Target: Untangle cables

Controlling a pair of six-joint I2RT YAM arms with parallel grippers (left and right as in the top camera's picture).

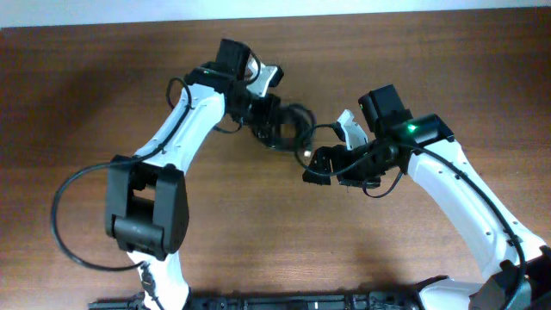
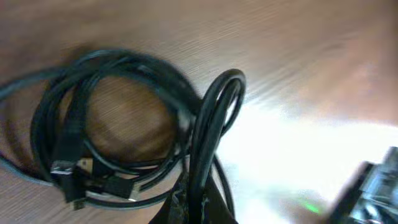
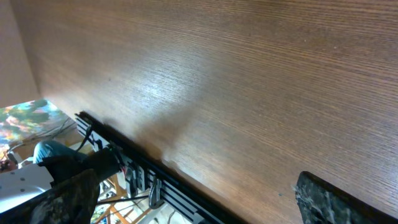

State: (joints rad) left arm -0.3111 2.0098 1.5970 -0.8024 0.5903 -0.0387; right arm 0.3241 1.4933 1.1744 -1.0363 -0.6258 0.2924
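Observation:
The cables [image 1: 291,126] are a small black coiled bundle at the table's back middle. In the left wrist view the coil [image 2: 112,124] hangs in the air, with small plug ends [image 2: 93,180] at its near side. One loop [image 2: 217,112] stands up from it. My left gripper [image 2: 198,208] is shut on the base of that loop; in the overhead view it [image 1: 269,114] sits at the bundle's left edge. My right gripper [image 1: 316,166] is open and empty just right of and in front of the bundle. Its fingers [image 3: 199,202] are spread wide over bare wood, with no cable in that view.
The wooden table [image 1: 258,232] runs to a black rail [image 3: 161,180] at its front edge. Thick black arm wires loop out beside the left arm's base [image 1: 65,224]. Beyond the edge, the right wrist view shows floor clutter [image 3: 31,124].

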